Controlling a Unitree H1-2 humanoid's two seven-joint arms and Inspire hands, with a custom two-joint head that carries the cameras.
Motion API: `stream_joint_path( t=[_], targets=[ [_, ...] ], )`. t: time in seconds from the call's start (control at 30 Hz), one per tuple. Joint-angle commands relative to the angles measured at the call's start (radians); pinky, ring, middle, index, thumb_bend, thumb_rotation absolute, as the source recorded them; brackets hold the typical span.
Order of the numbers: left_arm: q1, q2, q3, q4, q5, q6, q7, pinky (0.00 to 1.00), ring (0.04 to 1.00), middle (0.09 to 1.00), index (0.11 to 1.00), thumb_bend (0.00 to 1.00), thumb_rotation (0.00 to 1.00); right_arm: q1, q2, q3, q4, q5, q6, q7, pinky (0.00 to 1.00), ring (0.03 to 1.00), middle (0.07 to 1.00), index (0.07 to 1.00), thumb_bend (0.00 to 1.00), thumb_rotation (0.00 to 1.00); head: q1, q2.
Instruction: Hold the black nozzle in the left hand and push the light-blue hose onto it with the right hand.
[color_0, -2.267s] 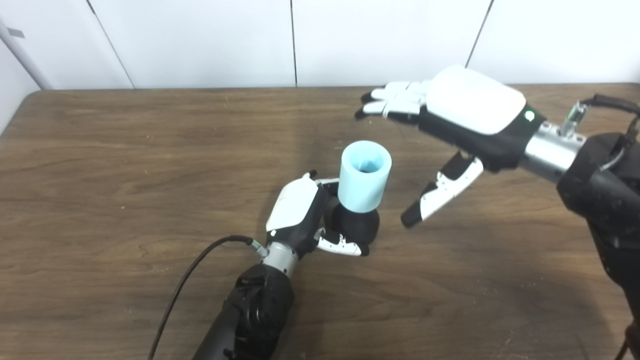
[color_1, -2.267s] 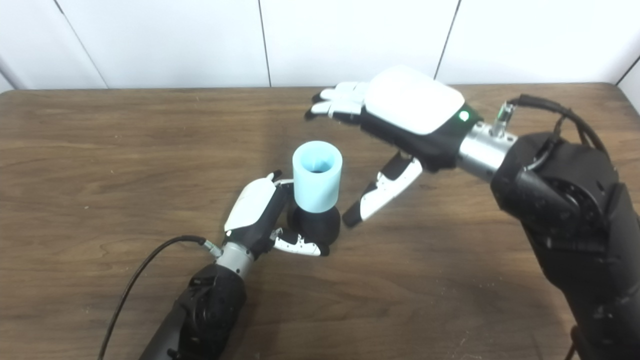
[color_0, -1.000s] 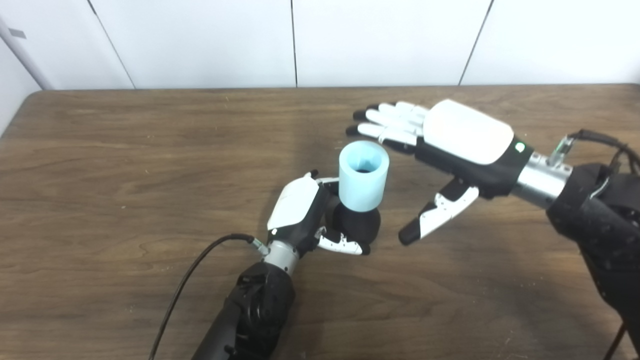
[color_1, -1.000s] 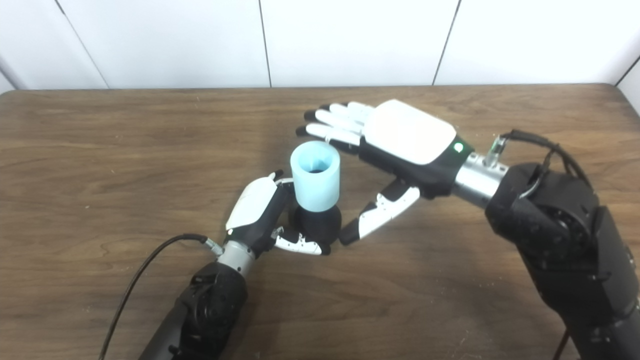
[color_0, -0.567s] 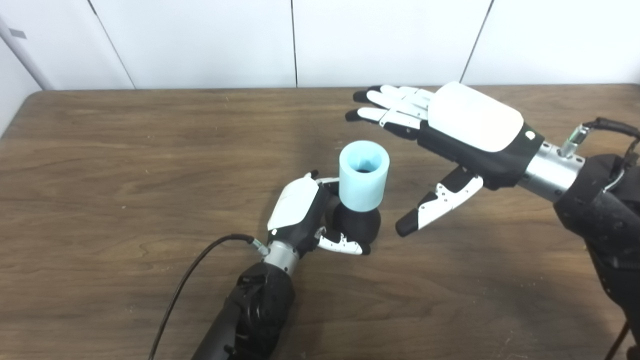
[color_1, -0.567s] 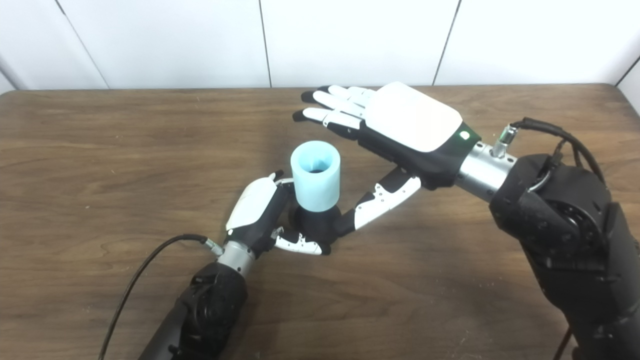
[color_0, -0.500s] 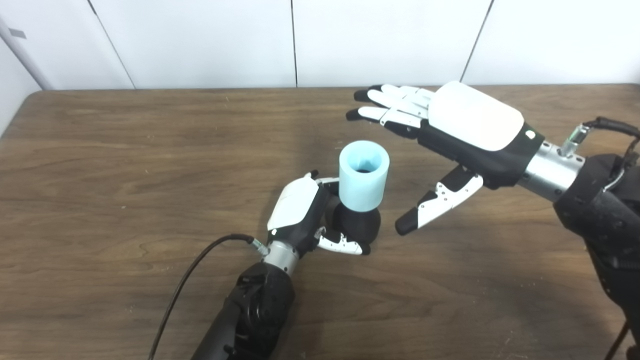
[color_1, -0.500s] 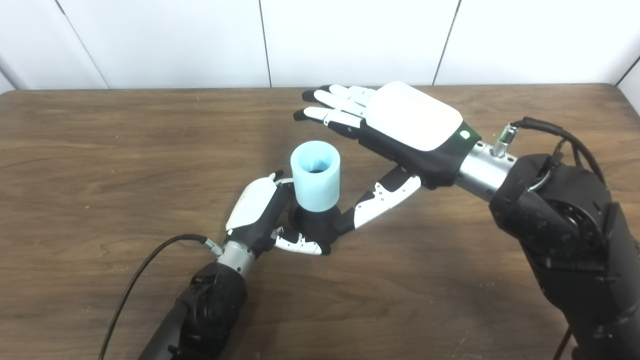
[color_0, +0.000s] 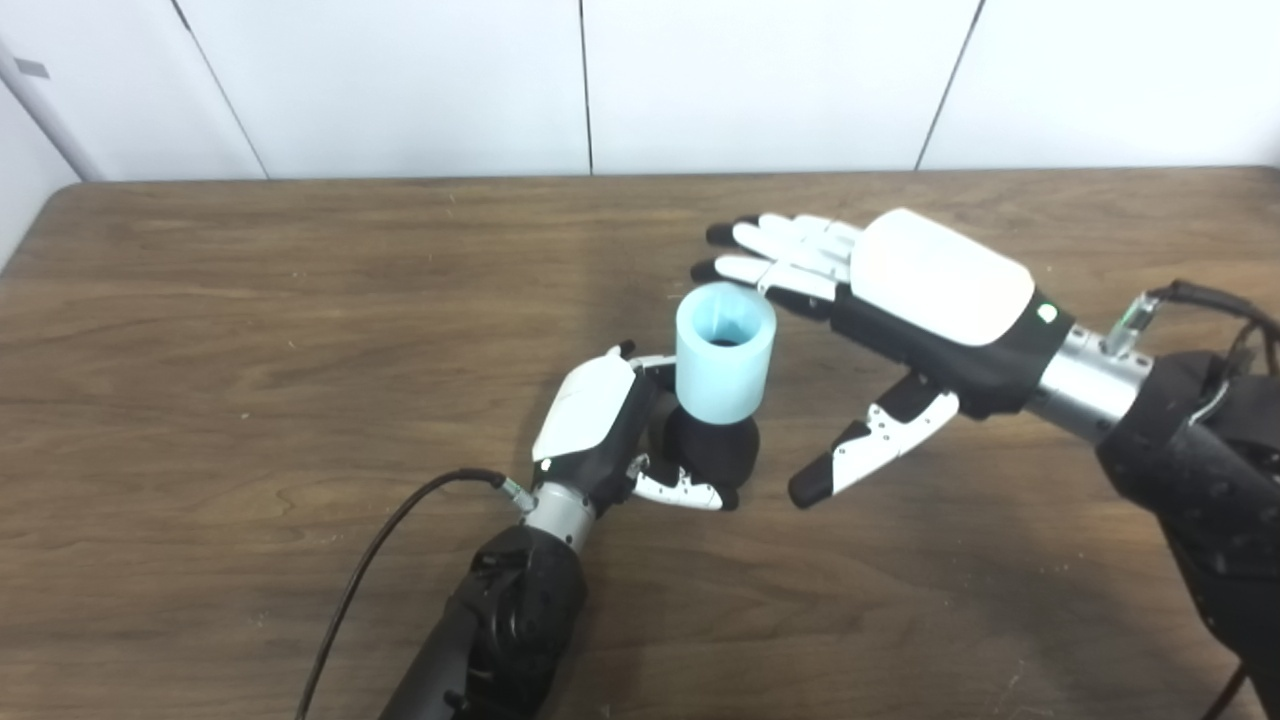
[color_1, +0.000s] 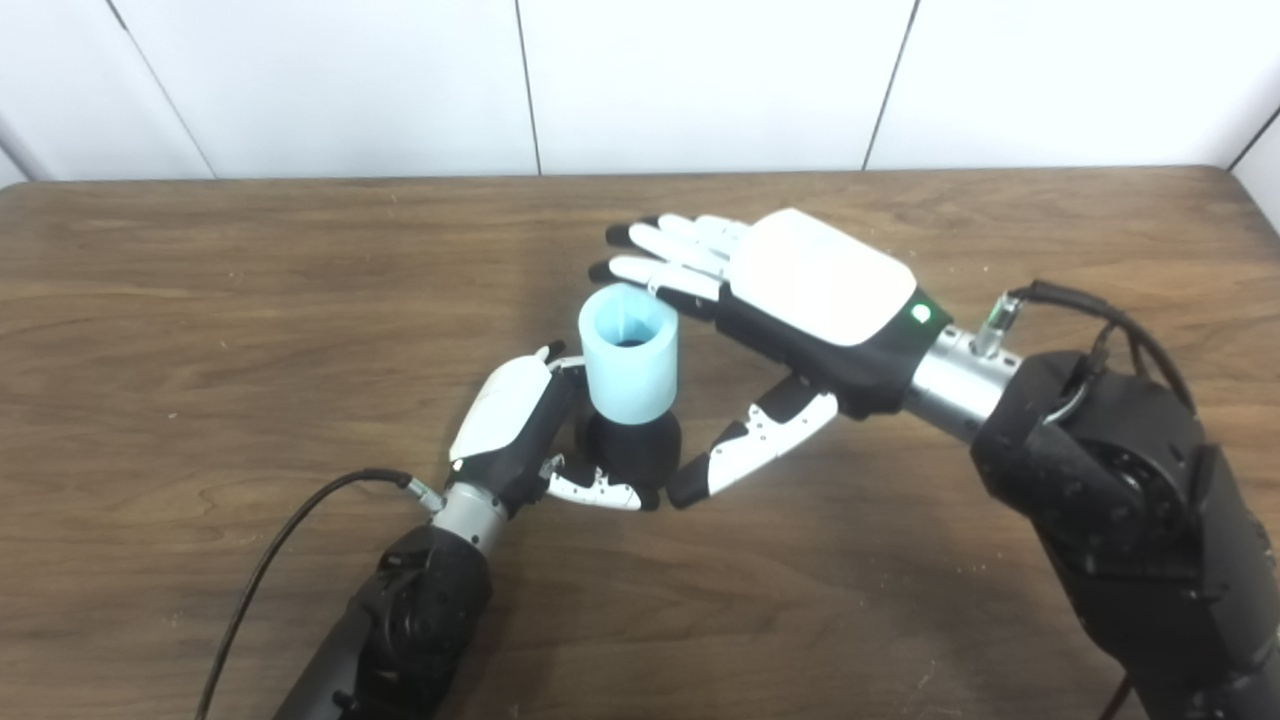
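Hose (color_0: 724, 353), light blue and upright, already sits on the black nozzle (color_0: 712, 452), which the left hand (color_0: 600, 425) grips on the table (color_0: 250, 330). Half a second ago the right hand (color_0: 925, 300) hung farther from the hose; it has moved closer, flat and holding nothing, its fingers (color_0: 775, 268) now at the hose's far rim. That suggests a press downward to seat the hose fully.

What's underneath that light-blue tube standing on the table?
The light-blue hose sits on a black nozzle, gripped by the left hand. The nozzle's top is hidden inside the hose, so how far it reaches cannot be seen.
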Motion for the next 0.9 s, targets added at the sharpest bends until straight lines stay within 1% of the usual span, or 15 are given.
stream_joint_path(
  t=[0.0, 0.23, 0.4, 0.57, 0.73, 0.87],
  targets=[
    [0.063, 0.042, -0.019, 0.066, 0.013, 0.069, -0.091, 1.0, 0.829, 0.543, 0.445, 0.51, 0.0, -0.028, 0.005, -0.004, -0.01, -0.003, -0.025, -0.034, 0.96, 1.0, 1.0, 0.952, 0.68, 0.94, 0.001, 0.0],
    [0.066, 0.046, -0.017, 0.059, 0.007, 0.069, -0.097, 1.0, 0.827, 0.543, 0.445, 0.51, 0.0, -0.021, 0.013, 0.005, -0.006, -0.009, -0.033, -0.028, 0.97, 0.998, 0.993, 0.943, 0.69, 0.95, 0.0, 0.005],
    [0.064, 0.044, -0.019, 0.063, 0.007, 0.07, -0.096, 1.0, 0.822, 0.543, 0.445, 0.51, 0.0, -0.011, 0.008, 0.011, -0.014, -0.005, -0.014, -0.007, 0.96, 0.998, 0.992, 0.941, 0.7, 0.95, -0.002, 0.007],
    [0.065, 0.04, -0.023, 0.067, 0.01, 0.07, -0.092, 1.0, 0.824, 0.542, 0.447, 0.51, 0.0, -0.035, 0.006, 0.008, -0.027, -0.006, 0.0, 0.011, 0.97, 1.0, 0.992, 0.941, 0.7, 0.95, 0.0, 0.008],
    [0.064, 0.039, -0.021, 0.064, 0.008, 0.073, -0.094, 1.0, 0.834, 0.542, 0.446, 0.51, 0.0, -0.038, 0.006, 0.006, -0.03, -0.011, -0.013, 0.004, 0.97, 1.0, 0.992, 0.941, 0.7, 0.95, 0.0, 0.011],
    [0.062, 0.038, -0.021, 0.069, 0.007, 0.072, -0.093, 1.0, 0.817, 0.541, 0.447, 0.52, 0.0, -0.037, 0.003, 0.008, -0.039, -0.013, -0.02, 0.005, 0.97, 1.0, 0.992, 0.942, 0.7, 0.95, -0.003, 0.011]
  ],
)
